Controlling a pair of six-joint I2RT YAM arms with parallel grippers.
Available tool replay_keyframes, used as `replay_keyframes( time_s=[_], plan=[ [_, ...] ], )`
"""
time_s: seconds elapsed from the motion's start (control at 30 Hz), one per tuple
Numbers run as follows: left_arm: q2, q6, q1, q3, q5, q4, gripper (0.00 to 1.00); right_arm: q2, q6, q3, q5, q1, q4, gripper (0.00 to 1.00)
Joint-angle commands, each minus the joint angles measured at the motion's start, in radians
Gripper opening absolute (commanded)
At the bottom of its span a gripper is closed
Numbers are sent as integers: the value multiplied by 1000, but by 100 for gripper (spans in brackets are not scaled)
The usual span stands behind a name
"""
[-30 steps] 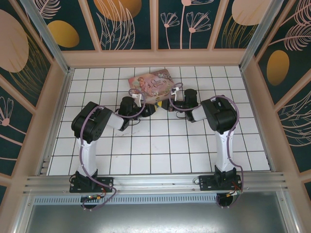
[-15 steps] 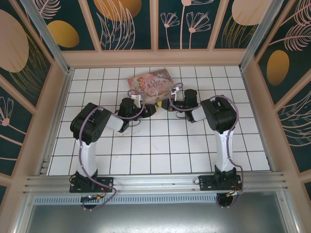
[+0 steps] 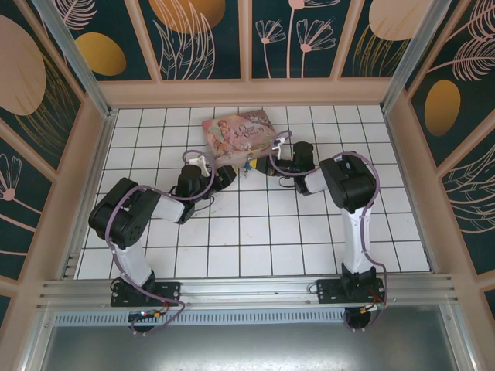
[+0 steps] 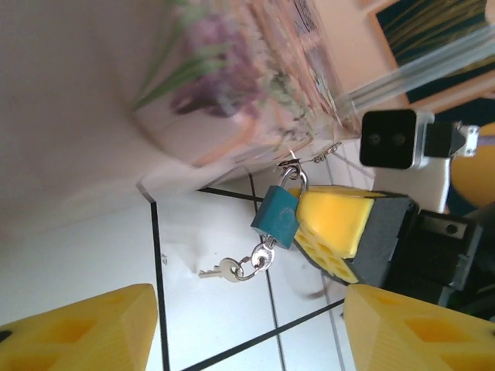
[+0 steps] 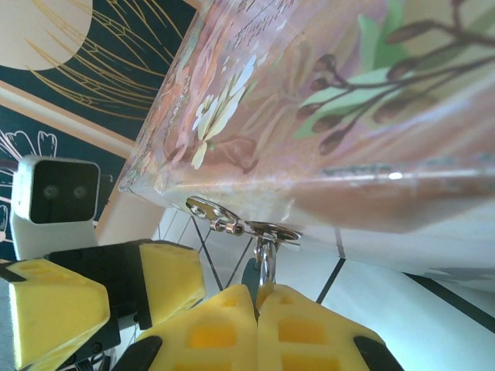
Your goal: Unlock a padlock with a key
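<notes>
Standing by the white tiled table [image 3: 255, 232], I count one pink floral tin box [image 3: 238, 131], two grippers, one padlock and two keys. The right gripper [image 5: 257, 297] is clamped tight on the blue padlock [image 4: 276, 218], whose shackle hangs from the clasp at the tin's near edge. The left gripper [image 4: 251, 328] is released, its fingers wide apart with nothing between them, near the padlock. One key [image 4: 219, 270] dangles on a ring under the padlock's body.

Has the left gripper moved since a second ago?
Yes. The left gripper has drawn back leftward and slightly nearer, away from the tin box.
</notes>
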Motion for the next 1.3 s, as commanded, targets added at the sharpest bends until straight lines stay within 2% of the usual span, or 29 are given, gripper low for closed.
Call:
replay_keyframes(
  time_s=[0.0, 0.1, 0.33, 0.5, 1.27],
  plan=[
    [14, -123, -10, -36, -3, 197, 61, 27, 91, 1, -69, 25, 28, 0],
    [47, -157, -30, -44, 0, 283, 58, 34, 111, 5, -72, 32, 46, 0],
    [129, -184, -70, -32, -45, 356, 55, 37, 125, 5, -70, 39, 55, 0],
    [158, -175, -76, -23, -74, 353, 53, 40, 142, 4, -73, 42, 75, 0],
    [259, -194, -94, 84, -72, 369, 39, 48, 159, 7, -71, 59, 88, 0]
  ],
)
